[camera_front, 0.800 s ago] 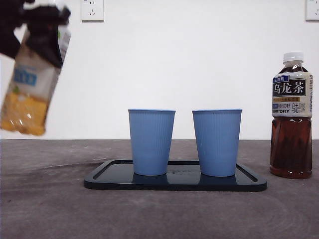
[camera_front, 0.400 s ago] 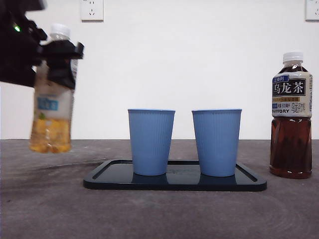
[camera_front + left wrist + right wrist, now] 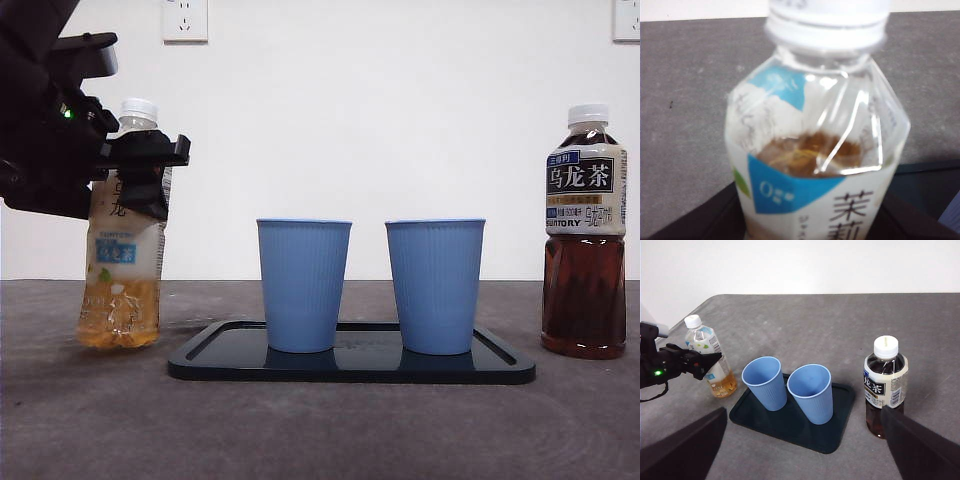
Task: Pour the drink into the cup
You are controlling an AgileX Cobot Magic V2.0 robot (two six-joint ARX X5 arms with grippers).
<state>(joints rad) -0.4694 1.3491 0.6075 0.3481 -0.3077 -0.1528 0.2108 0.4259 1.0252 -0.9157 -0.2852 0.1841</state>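
My left gripper is shut on a pale tea bottle with a white cap, a white and blue label and a little amber drink. It holds the bottle upright left of the tray, base at about table level. The bottle fills the left wrist view and also shows in the right wrist view. Two blue ribbed cups, left and right, stand upright on a black tray. They look empty in the right wrist view. My right gripper is open, high above the table.
A capped dark oolong tea bottle stands on the grey table right of the tray, also in the right wrist view. A white wall with a socket is behind.
The pale tea bottle in my left gripper has come down and to the right, from tilted and high at the left edge to upright beside the tray.
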